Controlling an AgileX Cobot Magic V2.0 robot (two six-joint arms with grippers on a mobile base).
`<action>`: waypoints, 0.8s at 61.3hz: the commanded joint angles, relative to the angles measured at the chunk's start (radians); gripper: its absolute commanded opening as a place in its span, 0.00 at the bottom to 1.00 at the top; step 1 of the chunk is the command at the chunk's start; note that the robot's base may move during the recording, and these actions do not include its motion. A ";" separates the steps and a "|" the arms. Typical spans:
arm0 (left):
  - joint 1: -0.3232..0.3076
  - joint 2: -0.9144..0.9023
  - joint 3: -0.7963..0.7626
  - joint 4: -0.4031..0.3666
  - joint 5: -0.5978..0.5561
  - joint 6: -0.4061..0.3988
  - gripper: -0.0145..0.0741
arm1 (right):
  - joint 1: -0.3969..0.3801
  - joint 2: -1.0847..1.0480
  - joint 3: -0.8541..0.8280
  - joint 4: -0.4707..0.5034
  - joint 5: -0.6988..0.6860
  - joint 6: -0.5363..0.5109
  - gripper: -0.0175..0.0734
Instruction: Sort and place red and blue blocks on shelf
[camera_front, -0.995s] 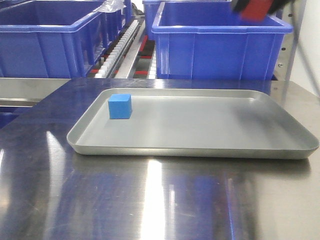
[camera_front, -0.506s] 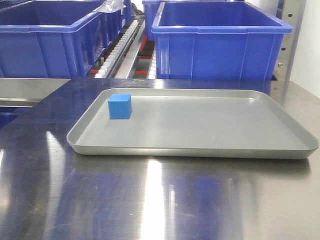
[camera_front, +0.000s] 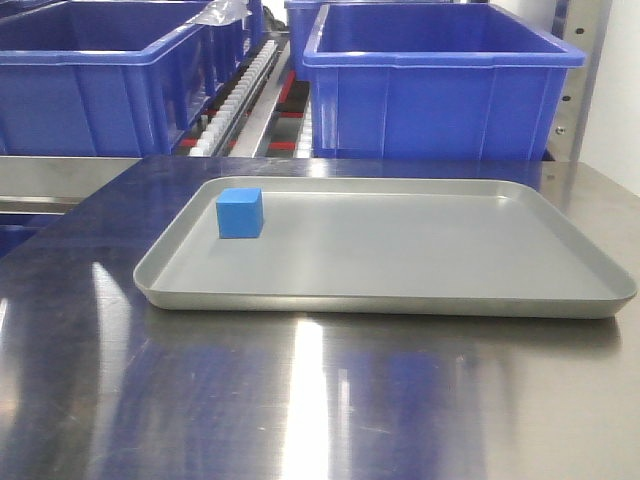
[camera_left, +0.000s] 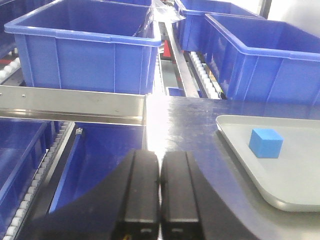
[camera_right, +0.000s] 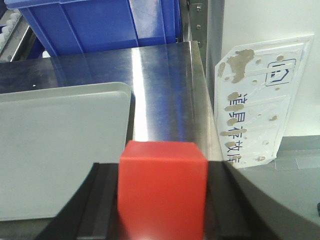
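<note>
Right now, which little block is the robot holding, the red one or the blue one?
The red block, pinched in the right gripper. The blue block sits alone in the tray, with nothing gripping it.

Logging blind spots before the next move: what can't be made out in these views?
Right wrist view: the small matte red cube is cut off below by the frame edge, its sides covered by the right gripper.
Front view: that cube and gripper lie outside the frame.
Left wrist view: the large blue plastic bins hide their floors behind their walls.
</note>
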 joint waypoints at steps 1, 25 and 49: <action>0.004 -0.025 0.034 -0.006 -0.085 -0.005 0.32 | -0.007 0.001 -0.022 -0.004 -0.095 -0.002 0.26; 0.004 -0.025 0.034 -0.006 -0.085 -0.005 0.32 | -0.007 0.001 -0.022 -0.004 -0.099 -0.002 0.26; 0.004 -0.025 0.034 -0.006 -0.085 -0.005 0.32 | -0.007 0.001 -0.022 -0.004 -0.099 -0.002 0.26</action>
